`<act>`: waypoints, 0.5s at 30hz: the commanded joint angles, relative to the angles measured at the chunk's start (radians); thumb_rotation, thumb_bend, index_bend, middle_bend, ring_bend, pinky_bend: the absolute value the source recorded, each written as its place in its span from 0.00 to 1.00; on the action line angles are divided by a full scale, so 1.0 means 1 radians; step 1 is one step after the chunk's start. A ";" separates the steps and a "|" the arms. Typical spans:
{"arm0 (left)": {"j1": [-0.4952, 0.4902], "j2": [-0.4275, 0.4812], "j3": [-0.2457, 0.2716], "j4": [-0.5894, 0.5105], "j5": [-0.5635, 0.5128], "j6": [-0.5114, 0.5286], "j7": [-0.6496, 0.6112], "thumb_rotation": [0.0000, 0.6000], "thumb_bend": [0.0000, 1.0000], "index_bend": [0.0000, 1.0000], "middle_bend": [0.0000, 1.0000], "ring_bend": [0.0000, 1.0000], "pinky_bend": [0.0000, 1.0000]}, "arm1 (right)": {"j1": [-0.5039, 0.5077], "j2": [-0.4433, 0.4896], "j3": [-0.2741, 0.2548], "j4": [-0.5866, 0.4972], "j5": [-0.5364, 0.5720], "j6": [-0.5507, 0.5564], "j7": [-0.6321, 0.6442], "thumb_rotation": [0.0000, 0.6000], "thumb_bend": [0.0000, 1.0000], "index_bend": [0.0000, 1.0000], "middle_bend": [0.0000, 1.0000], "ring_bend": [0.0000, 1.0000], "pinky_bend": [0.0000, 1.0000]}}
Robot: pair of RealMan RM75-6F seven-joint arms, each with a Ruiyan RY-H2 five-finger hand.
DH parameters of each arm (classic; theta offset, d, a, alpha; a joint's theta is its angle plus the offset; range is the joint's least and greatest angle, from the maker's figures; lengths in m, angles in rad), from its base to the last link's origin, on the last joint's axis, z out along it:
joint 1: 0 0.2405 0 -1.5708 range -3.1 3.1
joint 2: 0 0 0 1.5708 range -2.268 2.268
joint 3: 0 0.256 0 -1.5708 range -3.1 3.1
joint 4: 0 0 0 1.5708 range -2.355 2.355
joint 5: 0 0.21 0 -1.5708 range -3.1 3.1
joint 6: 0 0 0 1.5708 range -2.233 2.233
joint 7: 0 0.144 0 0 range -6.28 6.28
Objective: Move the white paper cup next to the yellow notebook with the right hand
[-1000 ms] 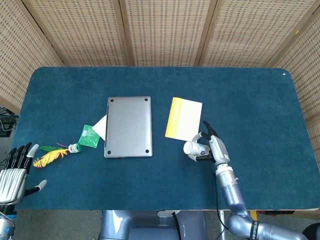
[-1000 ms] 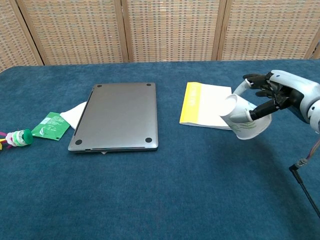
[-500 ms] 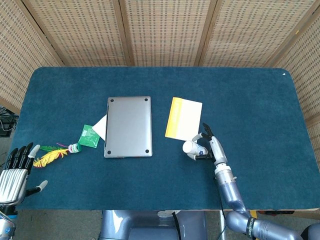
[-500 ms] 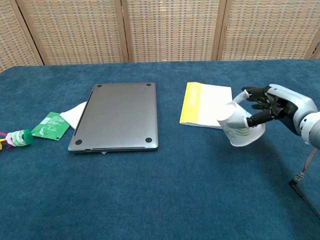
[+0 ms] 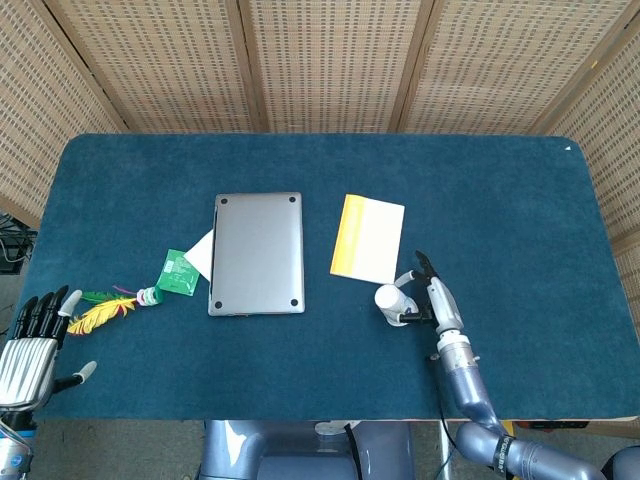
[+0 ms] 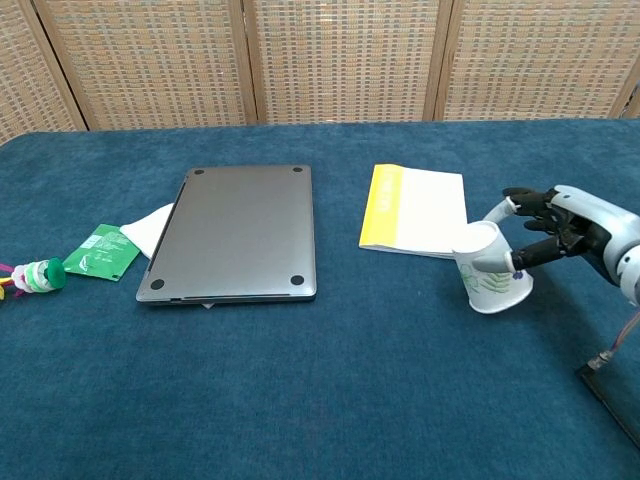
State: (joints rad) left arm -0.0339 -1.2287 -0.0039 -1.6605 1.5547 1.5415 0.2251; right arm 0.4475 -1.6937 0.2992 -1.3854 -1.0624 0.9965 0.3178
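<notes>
We see the cup (image 6: 492, 277) sitting on the blue tabletop (image 6: 330, 400), just beside the near right corner of the yellow notebook (image 6: 415, 210). In the chest view the cup looks like it is standing upside down, leaning clearly to one side. We cannot tell if its edge touches the notebook or only sits very close.

Our right hand (image 6: 560, 232) is at the cup. The thumb curves round the near side of the cup and other fingers (image 6: 527, 252) press on the far side, so we think the hand holds the cup. The head view shows the same thing from above: the right hand (image 5: 430, 298) is up against the cup (image 5: 389, 300).

Our left hand (image 5: 32, 342) is far away at the tabletop's near left edge. Its fingers are spread apart and it holds nothing.

There is also a closed gray laptop (image 6: 236, 232) in the middle. To its left are a green card (image 6: 99, 251), a white paper (image 6: 150, 224) poking out from under the laptop, and a feather toy (image 5: 103, 308).

So the big part of the job looks done, because the cup is next to the notebook. What we think is left is small: let go of the cup gently so it does not tip, then pull the right hand back.
</notes>
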 commanded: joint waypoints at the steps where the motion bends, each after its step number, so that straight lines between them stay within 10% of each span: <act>1: 0.000 -0.001 0.001 0.000 0.000 0.000 0.002 1.00 0.15 0.00 0.00 0.00 0.00 | -0.011 0.006 -0.005 0.008 0.003 0.004 0.005 1.00 0.23 0.49 0.00 0.00 0.00; 15: 0.000 0.000 0.000 -0.002 -0.001 0.000 0.001 1.00 0.15 0.00 0.00 0.00 0.00 | -0.064 0.075 -0.032 -0.044 -0.070 0.059 0.040 1.00 0.23 0.35 0.00 0.00 0.00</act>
State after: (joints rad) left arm -0.0337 -1.2285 -0.0041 -1.6625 1.5537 1.5413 0.2260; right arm 0.3875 -1.6231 0.2703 -1.4250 -1.1274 1.0514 0.3547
